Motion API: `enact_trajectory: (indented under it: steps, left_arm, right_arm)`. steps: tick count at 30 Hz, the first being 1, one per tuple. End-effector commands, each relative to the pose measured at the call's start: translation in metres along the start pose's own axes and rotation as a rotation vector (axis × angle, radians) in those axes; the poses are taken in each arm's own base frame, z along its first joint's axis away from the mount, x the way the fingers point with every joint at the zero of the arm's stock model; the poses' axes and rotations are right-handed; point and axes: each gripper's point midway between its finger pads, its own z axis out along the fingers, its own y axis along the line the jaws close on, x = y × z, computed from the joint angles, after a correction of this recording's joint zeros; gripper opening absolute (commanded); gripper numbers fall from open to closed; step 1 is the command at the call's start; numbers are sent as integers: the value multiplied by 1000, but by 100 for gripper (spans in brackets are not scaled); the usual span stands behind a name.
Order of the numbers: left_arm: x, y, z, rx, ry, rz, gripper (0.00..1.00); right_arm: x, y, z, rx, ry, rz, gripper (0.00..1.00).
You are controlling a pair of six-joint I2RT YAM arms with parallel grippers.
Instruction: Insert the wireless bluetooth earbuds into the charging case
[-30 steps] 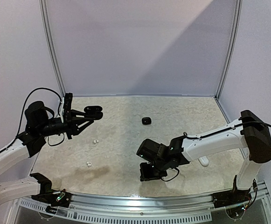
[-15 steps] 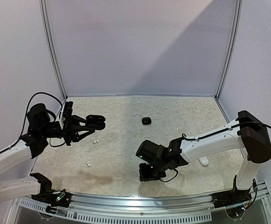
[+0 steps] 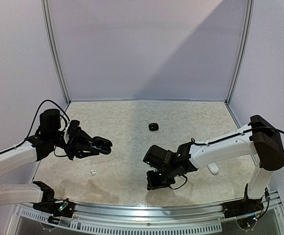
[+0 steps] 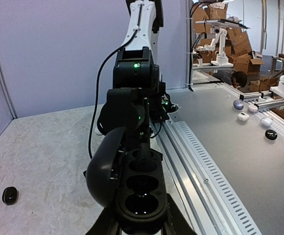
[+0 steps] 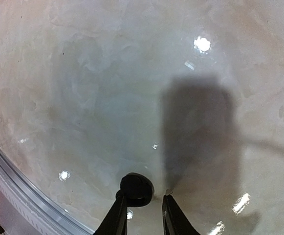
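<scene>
My left gripper (image 3: 100, 146) is shut on an open black charging case (image 4: 142, 188), held above the table's left side with its lid swung left and its dark sockets showing. In the left wrist view the gripper (image 4: 141, 218) clasps the case from below. My right gripper (image 3: 156, 184) is low over the near middle of the table. In the right wrist view its jaws (image 5: 144, 197) stand slightly apart around a glossy black earbud (image 5: 137, 189). The earbud touches the left finger (image 5: 118, 213), with a small gap to the right finger. A white earbud (image 3: 93, 172) lies near the left.
A small black rounded object (image 3: 153, 127) lies at mid table, also in the left wrist view (image 4: 10, 195). A white pebble-shaped case (image 3: 213, 169) lies beside the right forearm. The metal rail (image 3: 146, 211) runs along the near edge. Walls enclose the table's back and sides.
My left arm has swung the open case toward the near side, and it now covers the second white earbud. The right arm has barely moved.
</scene>
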Motion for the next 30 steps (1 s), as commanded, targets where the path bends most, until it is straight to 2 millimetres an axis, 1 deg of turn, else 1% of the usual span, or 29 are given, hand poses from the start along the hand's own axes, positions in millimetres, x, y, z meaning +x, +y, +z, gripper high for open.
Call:
enact_trajectory:
  steps: [1,3,9,12,16,23,30]
  left_arm:
    - [-2,-10,1,51,-2,52,0]
    - [1,-13,1,51,9,30,0]
    - [4,-18,0,53,24,61,0]
    - [5,-21,0,54,32,85,0]
    - [10,-22,-1,41,58,127,0]
    - [11,-24,-2,37,68,141,0]
    - [14,-24,-3,28,98,207,0]
  right_arm:
    - [-11,7,-22,-26,-29,-65,26]
    - [-12,9,-25,-36,-32,-92,26]
    - [-15,12,-30,-43,-28,-158,28]
    - [-16,8,-31,-30,-24,-175,28]
    - [-18,7,-30,-30,-26,-171,28]
    - [-16,4,-25,-20,-19,-172,29]
    - [-15,2,-20,-15,-7,-189,29]
